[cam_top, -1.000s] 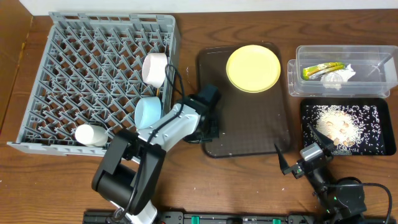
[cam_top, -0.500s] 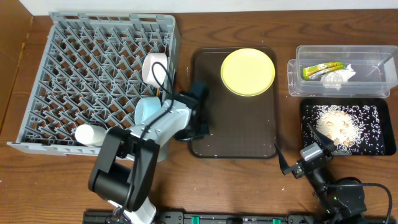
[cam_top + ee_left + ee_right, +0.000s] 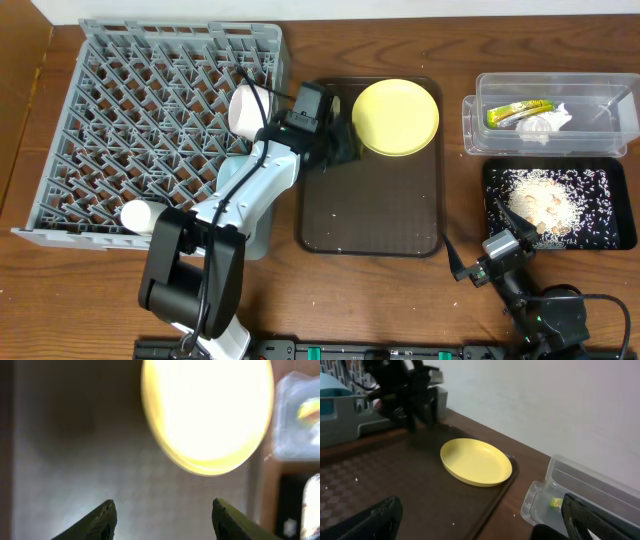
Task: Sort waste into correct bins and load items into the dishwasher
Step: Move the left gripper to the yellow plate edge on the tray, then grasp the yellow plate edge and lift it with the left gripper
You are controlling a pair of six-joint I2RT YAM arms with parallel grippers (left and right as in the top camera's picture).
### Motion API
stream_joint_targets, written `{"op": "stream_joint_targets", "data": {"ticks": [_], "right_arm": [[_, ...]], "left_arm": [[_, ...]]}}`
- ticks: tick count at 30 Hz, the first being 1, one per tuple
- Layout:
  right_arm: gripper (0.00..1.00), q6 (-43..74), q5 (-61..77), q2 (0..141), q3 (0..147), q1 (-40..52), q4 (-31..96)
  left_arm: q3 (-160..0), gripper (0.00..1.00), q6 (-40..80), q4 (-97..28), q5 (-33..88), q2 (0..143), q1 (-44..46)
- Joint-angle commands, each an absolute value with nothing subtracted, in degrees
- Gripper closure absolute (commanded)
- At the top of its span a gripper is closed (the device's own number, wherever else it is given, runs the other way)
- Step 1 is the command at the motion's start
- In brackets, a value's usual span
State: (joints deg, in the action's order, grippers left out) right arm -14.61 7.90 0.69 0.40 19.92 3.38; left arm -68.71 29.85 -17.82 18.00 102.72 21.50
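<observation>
Our left claw hangs, seen from overhead, over the dark brown serving tray, just beside the left rim of the yellow plate. The plate lies flat at the tray's far end, to the right of the grey dish rack. With the white bowl and small cup in the rack, the wrapper and tissue in the clear tub, and the rice scraps in the black tray, we judge the plate to be the piece in hand. Our right claw rests near the table's front edge, right beside the black tray. In the left wrist view the fingers stand wide apart with nothing between them, and the plate, glaring and blurred, lies ahead and somewhat right of the gap. We should therefore shift slightly right, come in low so one finger slips under the rim and the other over it, and close only on the lip, since a pushed plate may skid across the tray. In the right wrist view the right claw is likewise wide open and empty, and the plate shows a shallow raised rim worth catching.
</observation>
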Motion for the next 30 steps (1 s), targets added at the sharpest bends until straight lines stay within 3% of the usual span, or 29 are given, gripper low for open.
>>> {"op": "stream_joint_targets", "data": {"ticks": [1,6,14,20,23,30], "right_arm": [[0.01,-14.85,7.75,0.38,0.32,19.18,3.57],[0.01,-14.85,7.75,0.38,0.32,19.18,3.57],[0.01,-14.85,7.77,0.38,0.32,19.18,3.57],[0.01,-14.85,7.75,0.38,0.32,19.18,3.57],[0.01,-14.85,7.77,0.38,0.32,19.18,3.57],[0.01,-14.85,7.77,0.38,0.32,19.18,3.57]], "left_arm": [[-69.34,0.38,36.64,-13.93,18.9,106.3,21.45],[-69.36,0.42,40.71,-6.46,23.4,112.05,21.43],[-70.43,0.46,42.28,-4.34,23.33,116.57,21.45],[-70.43,0.62,42.33,-4.08,20.01,117.97,22.06],[-70.43,0.76,42.37,-5.45,19.38,118.98,22.28],[-70.43,0.89,42.3,-13.54,16.97,119.04,21.85]]}}
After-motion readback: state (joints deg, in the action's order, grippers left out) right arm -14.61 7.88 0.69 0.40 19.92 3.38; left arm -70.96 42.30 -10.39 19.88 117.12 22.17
